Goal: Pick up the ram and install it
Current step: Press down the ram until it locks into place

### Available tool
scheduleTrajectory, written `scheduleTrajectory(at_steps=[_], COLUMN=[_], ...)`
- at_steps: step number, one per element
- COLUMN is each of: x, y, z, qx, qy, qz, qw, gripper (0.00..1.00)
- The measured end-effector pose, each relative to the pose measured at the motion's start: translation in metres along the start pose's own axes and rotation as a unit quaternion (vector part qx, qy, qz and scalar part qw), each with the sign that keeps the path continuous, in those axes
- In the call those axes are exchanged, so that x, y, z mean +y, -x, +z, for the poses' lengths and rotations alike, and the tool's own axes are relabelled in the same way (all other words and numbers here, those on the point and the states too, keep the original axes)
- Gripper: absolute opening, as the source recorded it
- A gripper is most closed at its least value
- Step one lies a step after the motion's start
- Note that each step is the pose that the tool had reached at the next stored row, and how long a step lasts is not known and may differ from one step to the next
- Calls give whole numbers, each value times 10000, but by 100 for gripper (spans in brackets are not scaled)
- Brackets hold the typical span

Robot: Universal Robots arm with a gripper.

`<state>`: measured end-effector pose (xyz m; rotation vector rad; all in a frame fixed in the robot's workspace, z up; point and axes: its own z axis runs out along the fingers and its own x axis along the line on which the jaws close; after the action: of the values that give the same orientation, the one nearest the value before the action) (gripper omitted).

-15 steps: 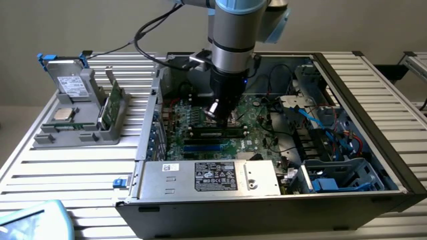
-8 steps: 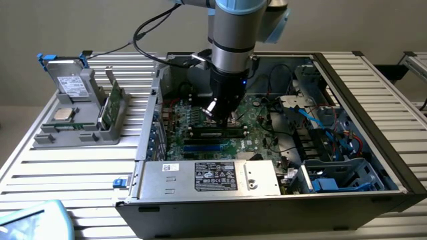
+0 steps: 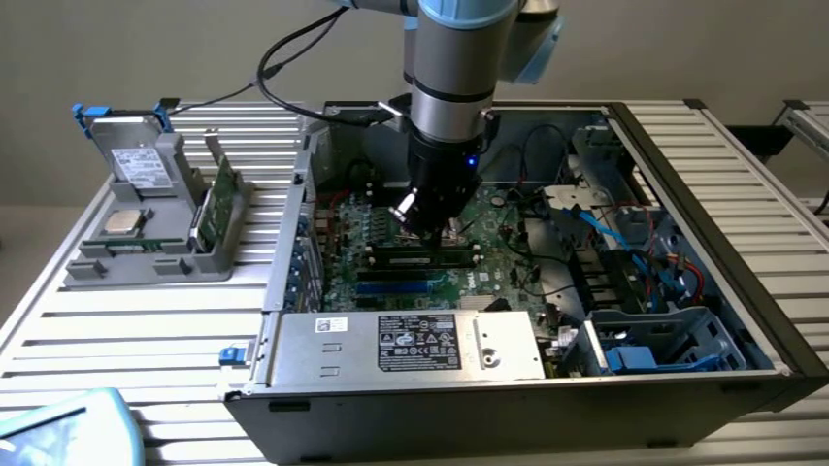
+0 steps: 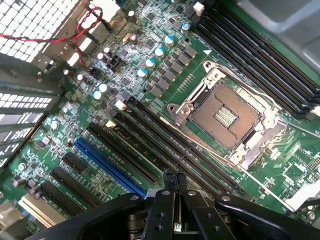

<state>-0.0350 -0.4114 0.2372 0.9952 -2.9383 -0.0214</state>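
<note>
We see the claw pinched fully shut with nothing in it — poised just above the motherboard inside the open computer case. The ram lies seated in a slot directly under the claw; the holder stands at nine o'clock on the surface.

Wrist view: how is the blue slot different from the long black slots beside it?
The blue slot is bright blue; the black slots are dark. The blue slot is one alone; the black slots sit several in a row. The black slots lie nearer the silver socket than the blue slot does. Both are narrow, straight and run the same way across the green board.
</note>
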Motion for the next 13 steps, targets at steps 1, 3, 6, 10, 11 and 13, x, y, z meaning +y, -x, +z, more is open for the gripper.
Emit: scheduleTrajectory(at_steps=[1, 3, 6, 10, 11, 13], x=[0, 0, 0, 0, 0, 0], y=[0, 0, 0, 0, 0, 0], z=[0, 0, 0, 0, 0, 0], qx=[-2, -6, -12, -20, -22, -26], qy=[3, 8, 15, 26, 28, 33], qz=[78, 233, 468, 785, 858, 1015], qw=[10000, 9997, 9989, 9969, 9963, 9948], gripper=[11, 11, 11, 11, 11, 11])
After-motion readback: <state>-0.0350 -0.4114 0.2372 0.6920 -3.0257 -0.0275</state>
